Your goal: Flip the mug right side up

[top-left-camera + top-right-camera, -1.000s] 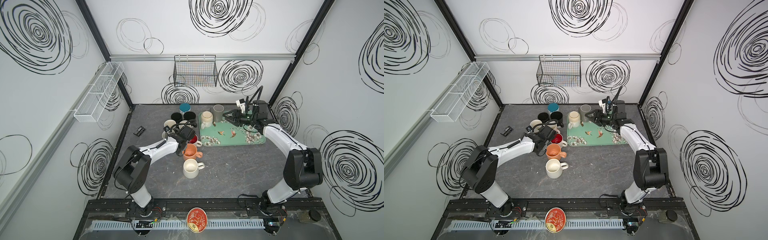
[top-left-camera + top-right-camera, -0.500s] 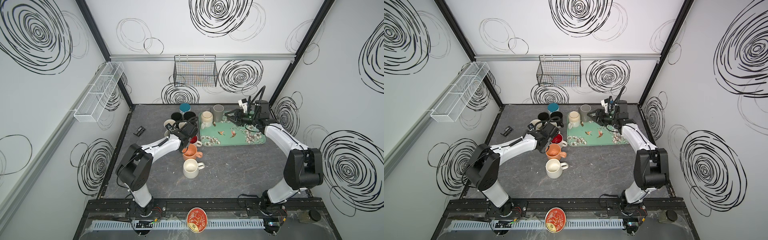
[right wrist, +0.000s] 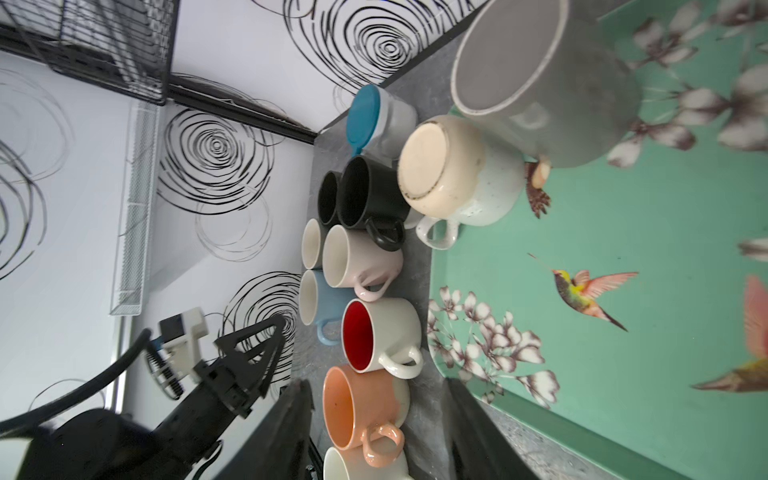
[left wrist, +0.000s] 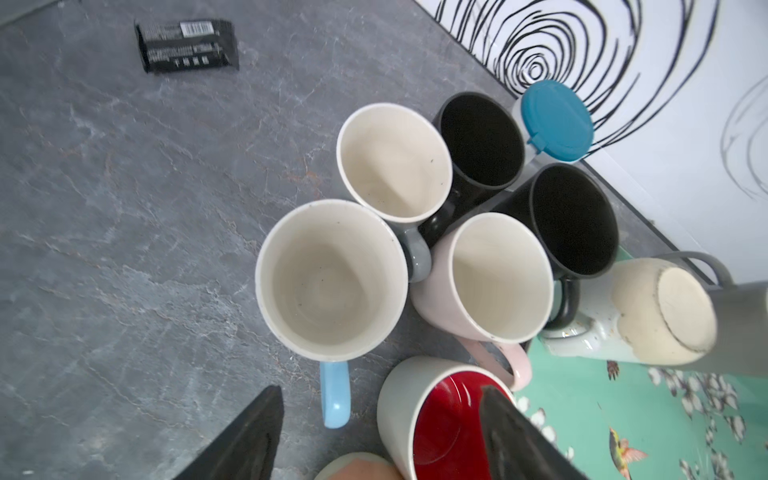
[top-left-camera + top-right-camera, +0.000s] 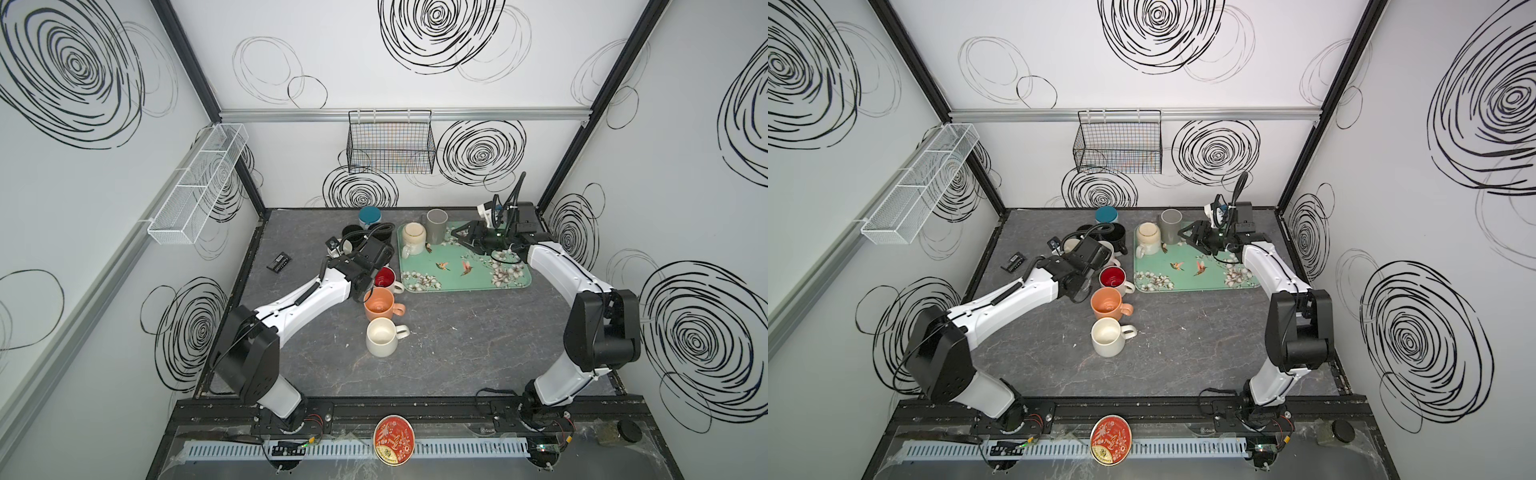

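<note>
**Release of red mug**

On the surface beside the tray, the left tool is just spread apart, red mug left upright. The right tool is held apart, empty. The cream mug is seen inverted on tray.

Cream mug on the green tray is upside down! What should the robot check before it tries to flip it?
1. The cream mug sits bottom up on the tray: ok.
2. Its handle is free and points toward the robot: ok.
3. The right gripper is open and empty, close by over the tray: ok.
4. Room around the mug: not ok, the grey mug stands right beside it.
5. The left gripper is clear of the red mug: cannot tell. It is open, but one finger sits over the mug's mouth.
</note>
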{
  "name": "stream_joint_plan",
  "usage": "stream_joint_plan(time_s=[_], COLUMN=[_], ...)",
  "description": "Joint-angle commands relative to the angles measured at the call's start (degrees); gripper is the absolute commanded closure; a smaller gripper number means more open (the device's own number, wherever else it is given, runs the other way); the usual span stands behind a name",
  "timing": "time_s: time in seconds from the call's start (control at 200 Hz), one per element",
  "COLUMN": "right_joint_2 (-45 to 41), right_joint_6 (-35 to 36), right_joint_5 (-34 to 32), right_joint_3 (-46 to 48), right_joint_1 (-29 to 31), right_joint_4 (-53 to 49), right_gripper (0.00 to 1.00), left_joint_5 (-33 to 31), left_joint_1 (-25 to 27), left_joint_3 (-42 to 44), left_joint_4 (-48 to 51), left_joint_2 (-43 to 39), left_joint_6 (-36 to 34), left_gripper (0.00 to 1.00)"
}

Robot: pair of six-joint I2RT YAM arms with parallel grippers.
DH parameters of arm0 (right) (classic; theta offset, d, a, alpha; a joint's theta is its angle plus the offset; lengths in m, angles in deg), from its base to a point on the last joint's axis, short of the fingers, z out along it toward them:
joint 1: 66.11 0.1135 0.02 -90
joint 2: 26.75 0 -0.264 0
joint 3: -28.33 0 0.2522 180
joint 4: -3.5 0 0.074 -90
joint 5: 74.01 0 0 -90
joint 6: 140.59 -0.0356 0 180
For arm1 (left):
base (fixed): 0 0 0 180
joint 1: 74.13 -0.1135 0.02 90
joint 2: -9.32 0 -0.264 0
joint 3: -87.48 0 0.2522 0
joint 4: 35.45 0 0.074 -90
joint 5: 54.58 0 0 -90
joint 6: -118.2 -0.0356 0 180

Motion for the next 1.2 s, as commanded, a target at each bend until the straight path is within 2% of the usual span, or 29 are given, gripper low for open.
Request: stream_joint_plan(time_s=[0.0,0.1,0.3,0.49,0.715,0.776,0.846,0.966,1.071,1.196], right_joint_2=[2.7,6.2,14.5,25.2,34.2,36.3,39.0,44.4,46.9,47.5], right_joint_6=[4.8,6.1,5.1,5.4,8.2,8.7,8.8,9.3,9.5,11.1], right_joint_5=[-9.0,-13.9,-19.7,-19.8,-22.5,-20.4,-14.4,-8.9,-5.8,-5.5], right_joint_3=[-6.0,-10.7,-17.5,-33.1,-48.0,-50.0,-52.3,-59.4,-61.4,-61.4], right_joint_1=[0.8,1.9,4.5,5.1,4.8,4.5,3.9,3.4,3.5,3.9], right_joint_4=[-7.4,-10.4,-7.3,-8.8,-10.1,-8.4,-5.2,-5.7,-5.1,-5.6], right_gripper=[0.45,0.44,0.45,0.44,0.42,0.41,0.41,0.41,0.40,0.39], left_joint_5=[-0.6,1.7,7.3,13.8,18.7,19.7,20.6,21.8,22.3,22.1], left_joint_1=[-1.1,-2.0,-2.0,-1.8,-2.2,-2.6,-2.9,-3.3,-3.3,-3.3], left_joint_3=[-2.4,-3.9,-7.0,-7.1,-7.0,-6.9,-6.8,-7.1,-8.0,-8.4], left_joint_4=[2.8,1.4,-2.0,-7.1,-10.2,-10.8,-11.5,-12.1,-11.9,-11.8], left_joint_2=[-2.6,-3.6,-2.3,-1.1,-0.8,-0.7,-0.5,0.3,1.0,1.0], left_joint_6=[-7.6,-14.3,-25.4,-29.9,-31.1,-31.2,-31.2,-31.2,-31.2,-31.1], left_gripper=[0.21,0.21,0.23,0.24,0.27,0.28,0.28,0.28,0.28,0.28])
